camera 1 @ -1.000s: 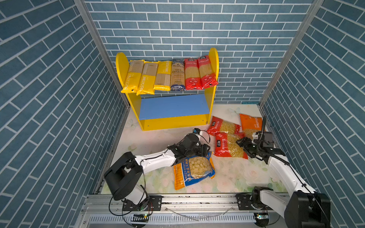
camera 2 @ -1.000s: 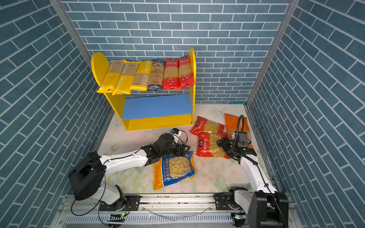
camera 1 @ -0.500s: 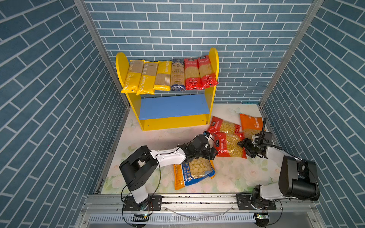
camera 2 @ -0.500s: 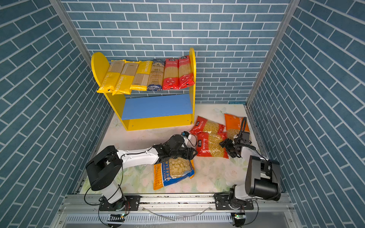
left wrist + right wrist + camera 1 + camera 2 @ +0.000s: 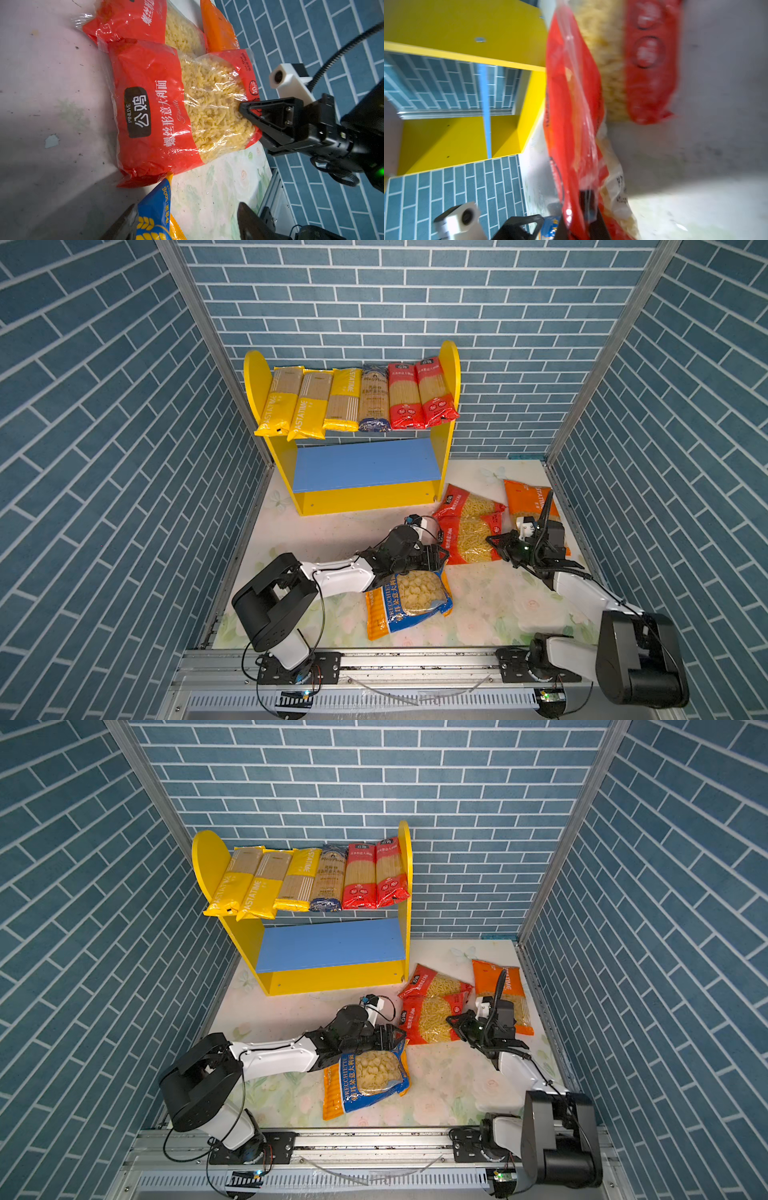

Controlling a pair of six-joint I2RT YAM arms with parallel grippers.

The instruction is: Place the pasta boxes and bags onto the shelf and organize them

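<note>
The red fusilli bag [image 5: 471, 541] is held with its right end raised off the counter [image 5: 324, 531] in front of the shelf [image 5: 452, 364], just past its right side panel. It is partly overlapping a second red bag [image 5: 467, 502] that is lying closer to the shelf. The right end effector [image 5: 496, 540] is clamping fully closed on the clear film at the end of the bag turned away from the shelf. The right wrist view shows the plastic pinched between its fingers. A seam grip probably suits a bag this wide and soft.

The left end effector [image 5: 440, 558] is hovering with its jaws spread wide and holding nothing. It is at the bag's opposite end, above a corner of the blue-orange bag [image 5: 409, 599], which is lying farther out from the shelf. It is likely getting ready to take that end so the load does not sag.

An orange bag [image 5: 525, 499] is lying beyond the two red ones. Spaghetti packs [image 5: 361, 398] are filling the shelf's upper board, so the bare blue lower board [image 5: 365, 464] looks like the intended spot.
</note>
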